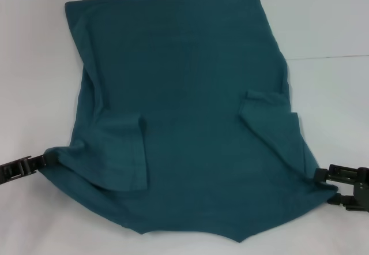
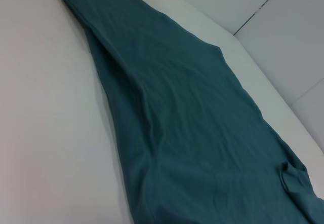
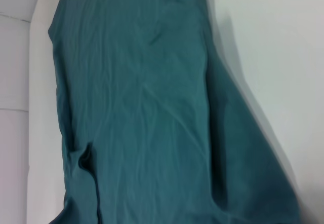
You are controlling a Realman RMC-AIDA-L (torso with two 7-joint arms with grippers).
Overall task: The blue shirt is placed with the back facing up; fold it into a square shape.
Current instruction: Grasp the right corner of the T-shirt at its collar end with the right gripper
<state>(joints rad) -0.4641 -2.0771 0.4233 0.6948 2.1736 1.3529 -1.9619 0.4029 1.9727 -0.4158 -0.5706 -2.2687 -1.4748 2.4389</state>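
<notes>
Blue shirt (image 1: 184,111) lies on white table (image 1: 328,24), both sleeves folded inward. Left gripper (image 1: 49,158) pinches a near shirt corner; right gripper is open at the other.

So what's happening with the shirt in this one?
A two-armed robot is partway through folding the blue shirt, which lies on a white table. Both sleeves are already folded in over the body. The left claw is at the shirt's near left corner and the right claw at its near right corner, each touching the fabric edge, the left gripping its corner and the right open. The shirt is not yet square.
</notes>
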